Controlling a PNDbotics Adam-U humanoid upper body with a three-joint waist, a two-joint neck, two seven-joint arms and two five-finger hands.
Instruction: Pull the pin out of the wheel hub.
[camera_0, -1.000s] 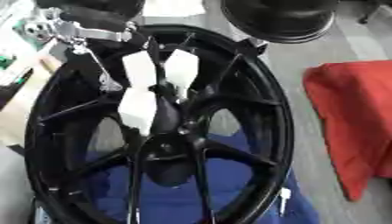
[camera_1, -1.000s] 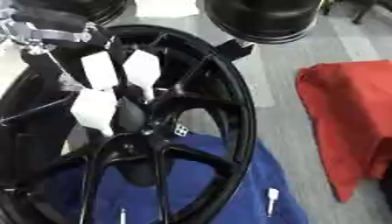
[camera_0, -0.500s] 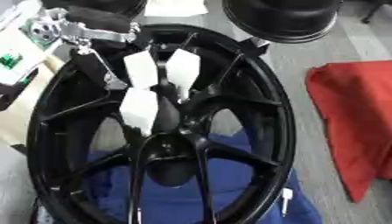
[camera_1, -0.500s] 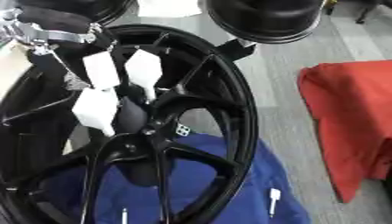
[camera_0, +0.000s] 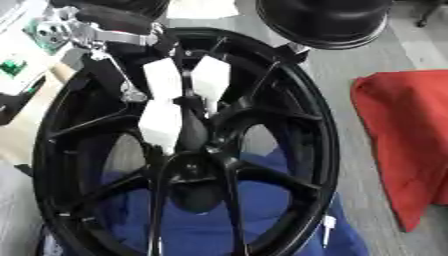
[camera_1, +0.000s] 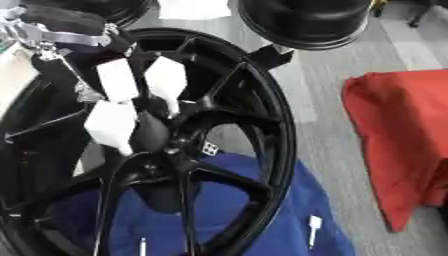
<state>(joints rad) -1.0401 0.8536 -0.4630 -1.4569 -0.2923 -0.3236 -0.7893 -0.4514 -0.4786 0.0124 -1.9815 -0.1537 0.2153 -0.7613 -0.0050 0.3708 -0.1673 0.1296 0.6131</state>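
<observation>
- Wheel (camera_0: 289, 115): big black alloy rim with spokes, filling most of the view and lying tilted across the floor. It is serving as the landmark for everything below.
- Blue cloth (camera_1: 236, 200): lying under the near half of the wheel, showing through the gaps between the spokes and spreading out past the rim's near right edge.
- Red cloth (camera_0: 407, 135): lying on the grey floor to the right of the wheel, well apart from the rim.
- Black round shape (camera_1: 306, 17): sitting just beyond the wheel's far right rim; cannot tell what it is.
- Left hand (camera_0: 179, 100): reaching in from the wheel's far left rim, silver and black fingers beside the white blocks at the hub (camera_0: 197, 162) at the centre. Fingers are looking curled close above the hub, but cannot tell whether they are gripping anything.
- Pin: cannot make it out at the hub; the white blocks are covering that spot.
- Small white piece (camera_1: 313, 227): lying on the blue cloth just outside the wheel's near right rim.
</observation>
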